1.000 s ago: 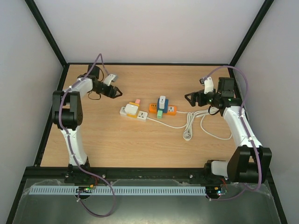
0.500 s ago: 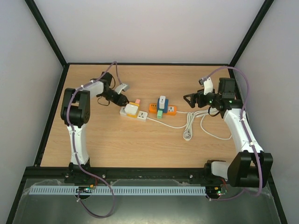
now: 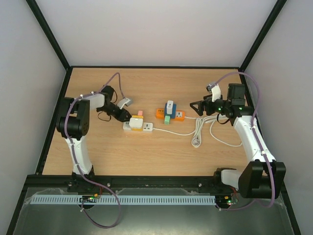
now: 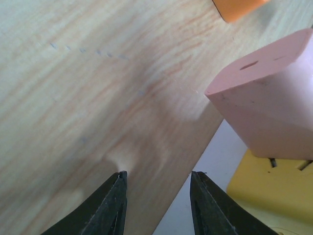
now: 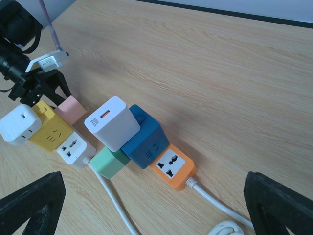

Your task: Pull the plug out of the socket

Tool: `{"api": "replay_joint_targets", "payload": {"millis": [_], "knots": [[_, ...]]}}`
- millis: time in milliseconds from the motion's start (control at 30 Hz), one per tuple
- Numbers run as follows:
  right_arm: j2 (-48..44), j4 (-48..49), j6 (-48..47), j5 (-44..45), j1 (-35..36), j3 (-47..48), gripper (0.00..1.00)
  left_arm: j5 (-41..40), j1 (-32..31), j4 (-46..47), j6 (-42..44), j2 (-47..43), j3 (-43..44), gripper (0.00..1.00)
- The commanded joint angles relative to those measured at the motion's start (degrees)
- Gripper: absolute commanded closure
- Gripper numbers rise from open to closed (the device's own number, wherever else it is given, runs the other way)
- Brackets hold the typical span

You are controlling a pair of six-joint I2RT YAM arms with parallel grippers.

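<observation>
Closing on the pink plug is the step in hand, I judge, and it calls for shifting the left gripper sideways before anything else. In the left wrist view its fingers stand a modest gap apart over the edge of the white strip, holding nothing, and the plug lies off to their right, not between them. A good grasp would straddle the plug's two flat sides, deep enough for a firm hold but clear of the yellow socket block. The pull should then run straight out along the pins, since a slanted pull would likely drag the light strip along instead. The right gripper hangs spread wide and empty just right of the orange strip, well apart from the plug. Pinning the white strip with it might help, as nothing else seems to anchor that strip.

The plug is a small pale-pink block with rounded edges and a smooth matt face. It sits against the far side of the yellow block, left of centre on the table. Two short dark marks, probably socket slots, show on the yellow block beside the pink.
</observation>
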Motion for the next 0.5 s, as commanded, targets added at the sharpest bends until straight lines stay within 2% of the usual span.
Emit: {"api": "replay_joint_targets", "payload": {"millis": [0,233,333,467], "knots": [[-1.53,1.2,-1.02,-1.59,0.33,-1.25,0.02,-2.09,0.12,-2.06,2.56,-2.97,-5.77,0.6],[-1.4,3.44,-0.47,-2.59,0.36,-3.03,0.02,-2.66,0.35,-1.58,1.58,-10.26,-11.31,0.57],[-0.89,3.84,-0.1,-2.81,0.35,-2.91,0.02,-3.94,0.59,-0.45,-0.34,-13.45,-12.42,0.48],[-1.0,4.2,-0.09,-3.03,0.35,-3.05,0.02,-5.63,3.31,1.22,-2.15,-18.5,-12.51,0.28]]}}
